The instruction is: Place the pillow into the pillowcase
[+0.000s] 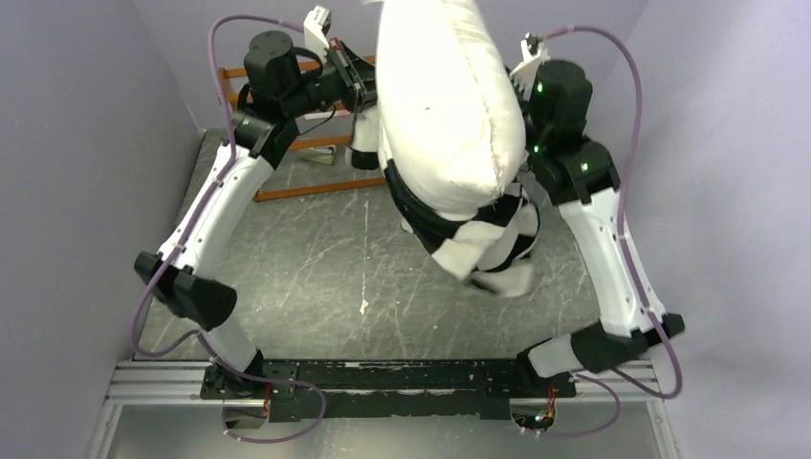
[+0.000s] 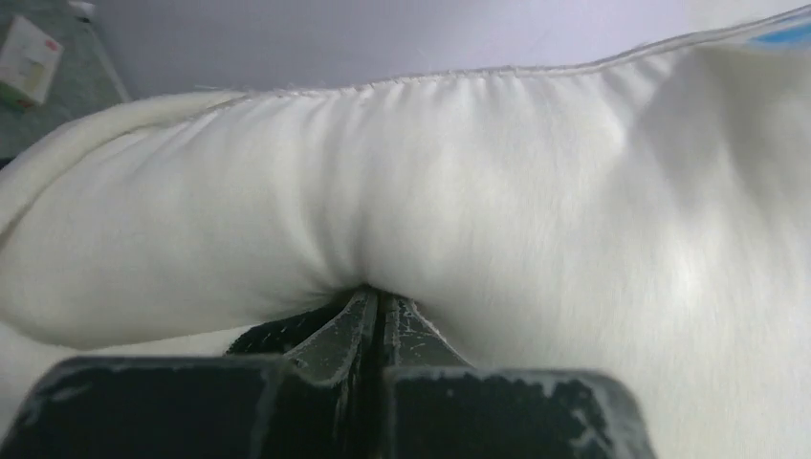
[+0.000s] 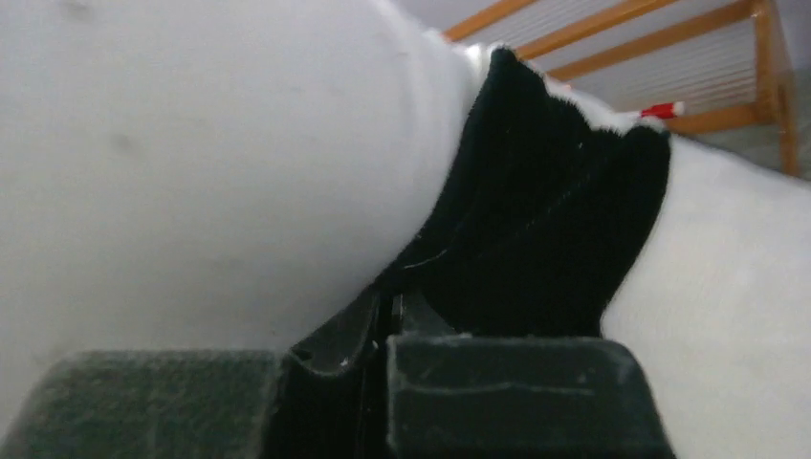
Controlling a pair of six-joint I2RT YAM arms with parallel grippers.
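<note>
**Fat white pillow, foot sunk in checkered plush**

We see the pillow [image 1: 449,96], smooth white cloth stuffed plump with a stitched seam round its edge, held upright above the worktop [image 1: 306,277] between the two arms. Its lower end sits inside the pillowcase [image 1: 478,244], a plush sack of black and white squares sagging in loose folds beneath. The left fingers [image 2: 349,330] are clenched at the sack's rim, black pile beside them, the pillow bulging over their tips. The right fingers [image 3: 335,339] pinch a pleated flap of black plush. Behind, an orange wooden rack [image 1: 306,191] rests on the scratched grey worktop, partly hidden by the pillow and the left arm.
</note>
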